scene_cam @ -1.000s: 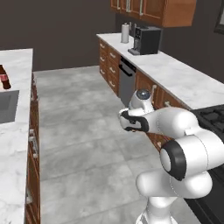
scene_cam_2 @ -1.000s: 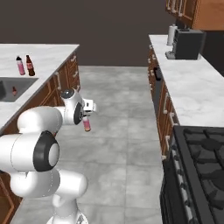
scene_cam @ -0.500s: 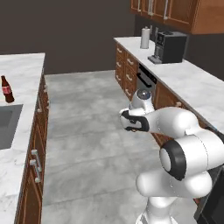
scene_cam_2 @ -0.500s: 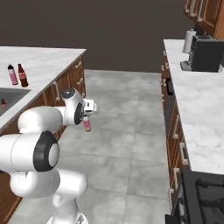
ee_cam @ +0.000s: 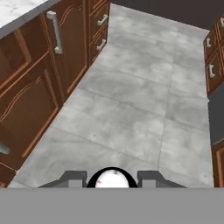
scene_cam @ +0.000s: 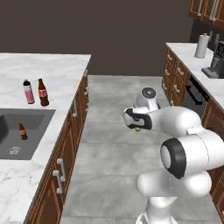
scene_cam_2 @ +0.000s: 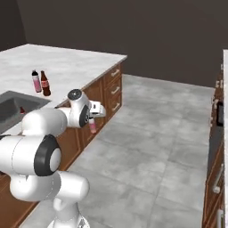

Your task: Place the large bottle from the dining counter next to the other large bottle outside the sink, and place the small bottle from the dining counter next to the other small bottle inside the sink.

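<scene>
My gripper (scene_cam_2: 92,116) is shut on the small bottle (scene_cam_2: 92,126), a short pale bottle with a reddish band that hangs below the hand over the floor. In the hand view its round pale top (ee_cam: 111,180) sits between the fingers of the gripper (ee_cam: 111,177). From the left the gripper (scene_cam: 136,124) is folded close to the arm. The large bottle (scene_cam: 43,92), dark brown with a red label, stands upright beside the other large bottle (scene_cam: 28,92) behind the sink (scene_cam: 35,131). The other small bottle (scene_cam: 22,131) stands inside the basin. The sink lies in the dining counter (scene_cam: 52,70).
Brown cabinet doors and drawers with metal handles (ee_cam: 54,33) run along the counter's side, close to the hand's left. Grey tiled floor (scene_cam: 113,144) lies between the two counter runs. A paper towel roll (scene_cam: 201,46) and a coffee machine (scene_cam: 216,65) stand on the right counter.
The whole picture has shifted: the base has moved, bringing the sink counter and its bottles closer on the left. The arm keeps the same folded pose with the small bottle held.
</scene>
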Motion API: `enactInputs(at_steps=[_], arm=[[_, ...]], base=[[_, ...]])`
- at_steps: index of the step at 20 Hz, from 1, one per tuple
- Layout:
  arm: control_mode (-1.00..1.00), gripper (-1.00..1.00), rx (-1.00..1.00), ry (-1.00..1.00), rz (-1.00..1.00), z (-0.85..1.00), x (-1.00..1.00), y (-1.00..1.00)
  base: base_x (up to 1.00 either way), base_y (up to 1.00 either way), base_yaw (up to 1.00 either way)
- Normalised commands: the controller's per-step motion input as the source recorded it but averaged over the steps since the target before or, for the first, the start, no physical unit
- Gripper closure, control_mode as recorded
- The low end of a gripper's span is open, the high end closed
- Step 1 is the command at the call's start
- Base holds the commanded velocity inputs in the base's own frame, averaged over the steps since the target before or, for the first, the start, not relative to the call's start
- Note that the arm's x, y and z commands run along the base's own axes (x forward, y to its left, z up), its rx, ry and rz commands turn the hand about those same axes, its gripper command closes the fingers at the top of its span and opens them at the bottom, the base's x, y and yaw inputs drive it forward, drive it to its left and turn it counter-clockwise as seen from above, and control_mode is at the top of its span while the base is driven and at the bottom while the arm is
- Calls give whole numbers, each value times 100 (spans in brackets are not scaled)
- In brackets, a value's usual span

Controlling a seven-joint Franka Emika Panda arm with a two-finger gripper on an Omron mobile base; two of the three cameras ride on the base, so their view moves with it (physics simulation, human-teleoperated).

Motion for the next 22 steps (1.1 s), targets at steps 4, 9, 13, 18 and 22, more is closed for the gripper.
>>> enactInputs(at_steps=[4,9,13,18,22], arm=[[100,100,0,0,0,0,0,0],[100,100,0,0,0,0,0,0],[100,100,0,0,0,0,0,0],[100,100,0,0,0,0,0,0],[100,100,0,0,0,0,0,0]], base=[[42,-28,54],[20,-47,53],[32,-55,50],[46,-59,43],[40,-61,42]])
